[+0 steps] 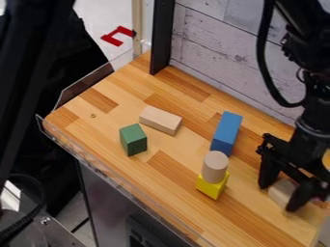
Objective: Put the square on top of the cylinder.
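Obscuring part of a pale block (281, 191), the end effector (278, 197) is open, not gripping it.

No txt, labels, brand names, nos. or signs are legible here.

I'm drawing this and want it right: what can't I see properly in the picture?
All in the camera view:
- Pale block at the gripper: partly hidden by the gripper, so its whole shape is unclear.
- Yellow block: the cylinder hides part of its top.
- Arm: cut off by the top edge.
- Table spot: too small to tell.
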